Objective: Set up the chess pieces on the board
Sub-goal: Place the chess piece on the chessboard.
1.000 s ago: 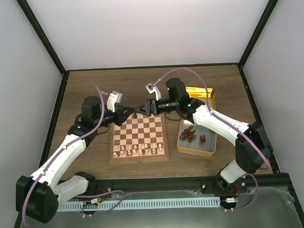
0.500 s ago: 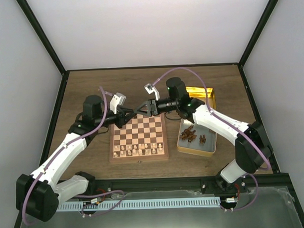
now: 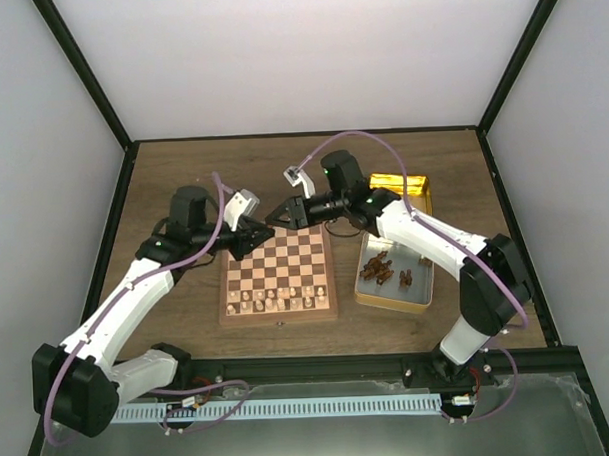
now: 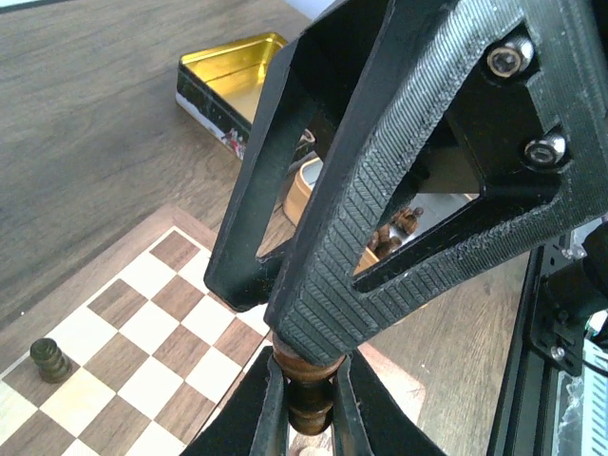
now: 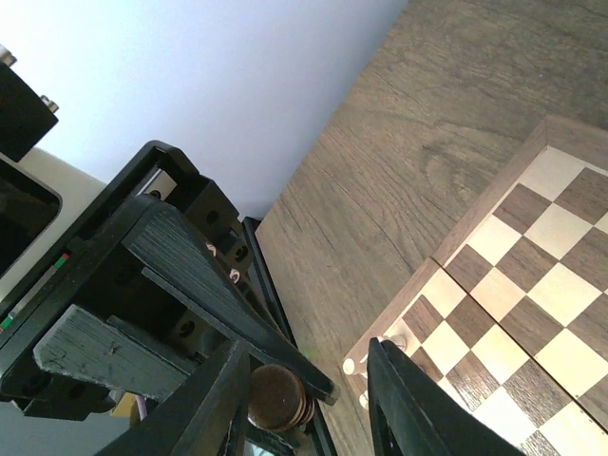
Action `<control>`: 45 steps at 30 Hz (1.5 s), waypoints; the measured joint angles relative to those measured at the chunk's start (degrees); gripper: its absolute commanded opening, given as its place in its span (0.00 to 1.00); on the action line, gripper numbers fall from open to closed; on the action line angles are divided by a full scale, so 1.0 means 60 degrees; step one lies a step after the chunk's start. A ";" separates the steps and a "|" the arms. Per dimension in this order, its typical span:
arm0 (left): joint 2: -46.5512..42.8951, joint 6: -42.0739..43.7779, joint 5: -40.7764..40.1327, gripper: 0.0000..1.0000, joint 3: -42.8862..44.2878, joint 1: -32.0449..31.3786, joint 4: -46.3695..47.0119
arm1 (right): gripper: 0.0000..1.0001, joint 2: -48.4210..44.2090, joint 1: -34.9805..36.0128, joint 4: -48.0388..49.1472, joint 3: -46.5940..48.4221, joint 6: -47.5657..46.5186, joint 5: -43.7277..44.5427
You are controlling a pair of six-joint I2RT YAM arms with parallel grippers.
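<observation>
My left gripper (image 3: 262, 230) (image 4: 309, 385) is shut on a dark brown chess piece (image 4: 311, 404) above the far edge of the board (image 3: 286, 257). My right gripper (image 3: 278, 217) (image 5: 304, 380) is open. Its fingers (image 4: 380, 190) straddle the top of that piece, and one fingertip touches it. In the right wrist view the piece (image 5: 277, 399) lies against my left-hand finger. One dark piece (image 4: 49, 359) stands on the board (image 4: 142, 332). More dark pieces (image 3: 381, 268) lie in a shallow tin tray (image 3: 419, 296) right of the board.
Cream chessmen (image 3: 277, 299) fill the board's two near rows and show in the right wrist view (image 5: 389, 344). A gold tin (image 3: 405, 187) (image 4: 228, 85) stands behind the tray. Black frame rails border the table on both sides.
The two grippers have drawn together over the board's far edge. My left gripper has turned slightly with the piece, and my right arm has shifted slightly left and back.
</observation>
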 measured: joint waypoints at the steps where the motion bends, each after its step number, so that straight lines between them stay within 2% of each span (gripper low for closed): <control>1: 0.0025 0.0066 -0.0040 0.08 0.0029 -0.0004 -0.0109 | 0.36 0.0044 0.0007 -0.0106 0.0040 -0.0040 -0.0015; 6: 0.0135 0.0255 -0.0219 0.08 0.0084 -0.0051 -0.0455 | 0.35 0.0229 0.0044 -0.0426 0.0146 -0.0168 -0.0109; 11: 0.0193 0.0270 -0.0244 0.09 0.0117 -0.0084 -0.0645 | 0.30 0.0273 0.0058 -0.0554 0.0146 -0.0200 -0.0310; 14: 0.0193 0.0266 -0.0284 0.10 0.0135 -0.0087 -0.0645 | 0.24 0.0284 0.0076 -0.0597 0.0146 -0.0211 -0.0535; 19: 0.0186 0.0255 -0.0328 0.11 0.0135 -0.0106 -0.0710 | 0.22 0.0306 0.0076 -0.0568 0.0146 -0.0186 -0.0732; 22: 0.0160 0.0175 -0.0375 0.16 0.0135 -0.0106 -0.0652 | 0.19 0.0310 0.0080 -0.0397 0.0131 -0.0073 -0.0736; 34: -0.0262 -0.0841 -0.0546 0.58 -0.0255 -0.0106 0.0295 | 0.19 -0.0200 0.0084 0.1829 -0.1137 0.1818 -0.0463; 40: -0.1035 -0.2892 -0.0772 0.71 -0.1668 -0.0102 0.2539 | 0.19 -0.0576 -0.0058 0.3370 -0.2215 0.3315 -0.0102; 45: -0.1639 -0.5599 -0.1322 0.73 -0.3034 -0.0095 0.5027 | 0.19 -0.0681 -0.0113 0.4685 -0.2871 0.4564 0.0025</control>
